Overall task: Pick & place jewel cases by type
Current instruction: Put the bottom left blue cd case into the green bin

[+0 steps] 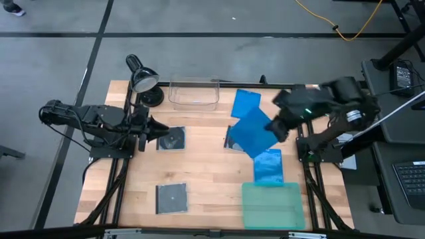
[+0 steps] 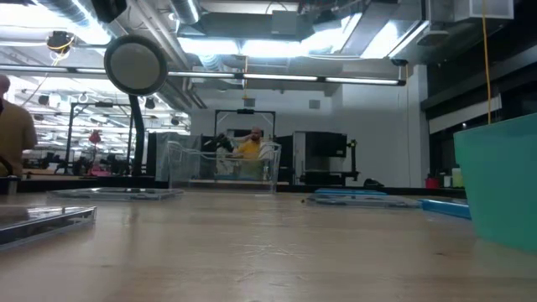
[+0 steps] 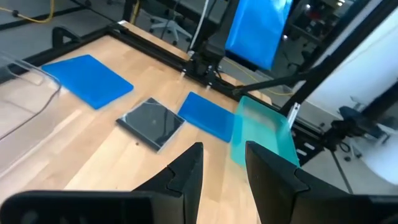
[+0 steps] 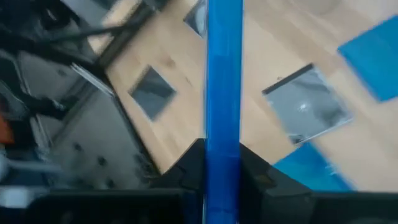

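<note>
A wooden table [image 1: 206,179] is filling the middle of the high view, with a lab floor around it and a lit workshop showing behind it in the low view. Nothing is sitting yet in the clear plastic bin [image 1: 194,94] at the upper centre or in the teal-green tray [image 1: 272,204] at the lower right, so sorting appears to be barely under way. The right gripper [image 1: 277,126], right of centre, is clamping one blue jewel case [image 1: 255,133] and carrying it above the table. Two more blue cases are lying flat: one [image 1: 246,103] just above it, another [image 1: 268,166] below it, touching the tray's upper edge. The left gripper [image 1: 158,130], centre left, is hovering partly open and empty beside a square disc case [image 1: 172,139]. A second disc case [image 1: 170,198] is lying lower left, a third [image 1: 232,138] half hidden under the lifted blue one. By this reckoning, all six are waiting for placement.
</note>
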`<state>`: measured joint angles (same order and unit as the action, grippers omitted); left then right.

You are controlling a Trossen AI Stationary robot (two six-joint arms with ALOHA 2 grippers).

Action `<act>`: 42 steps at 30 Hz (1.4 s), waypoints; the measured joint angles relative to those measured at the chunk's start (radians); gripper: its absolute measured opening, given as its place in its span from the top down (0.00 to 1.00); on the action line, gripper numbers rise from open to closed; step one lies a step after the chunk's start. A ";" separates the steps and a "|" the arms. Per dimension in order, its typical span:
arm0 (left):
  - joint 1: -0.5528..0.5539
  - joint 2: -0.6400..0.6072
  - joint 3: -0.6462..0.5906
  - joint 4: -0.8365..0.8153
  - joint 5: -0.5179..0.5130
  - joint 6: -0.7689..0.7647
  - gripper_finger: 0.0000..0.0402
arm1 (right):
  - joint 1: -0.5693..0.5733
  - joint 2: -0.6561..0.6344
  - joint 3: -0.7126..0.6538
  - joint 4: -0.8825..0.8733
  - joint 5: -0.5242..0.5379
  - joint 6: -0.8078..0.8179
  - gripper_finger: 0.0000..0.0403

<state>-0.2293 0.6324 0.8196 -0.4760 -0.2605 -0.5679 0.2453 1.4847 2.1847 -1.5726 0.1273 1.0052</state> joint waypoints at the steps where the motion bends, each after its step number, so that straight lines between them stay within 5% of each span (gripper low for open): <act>1: 0.000 0.000 0.000 0.000 0.008 0.005 0.72 | 0.044 -0.006 0.000 0.000 0.040 0.063 0.87; 5: 0.000 0.000 0.000 0.000 0.028 0.006 0.72 | 0.229 -0.009 -0.052 0.005 0.156 0.310 0.87; 12: 0.000 0.000 0.000 0.000 0.028 0.006 0.72 | 0.544 -0.005 -0.358 0.094 0.218 0.800 0.87; 17: 0.010 0.000 0.000 0.000 0.026 0.025 0.72 | 0.717 -0.017 -0.541 0.308 0.466 1.085 0.87; 26: 0.062 0.000 0.000 0.000 0.024 0.031 0.72 | 0.777 -0.014 -0.839 0.635 0.444 1.103 0.87; 42: 0.120 0.000 0.000 0.000 0.080 -0.013 0.72 | 0.833 -0.090 -0.949 0.624 0.317 1.111 0.87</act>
<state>-0.1090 0.6327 0.8192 -0.4755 -0.1806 -0.5806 1.0779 1.3943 1.2358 -0.9484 0.4438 2.1162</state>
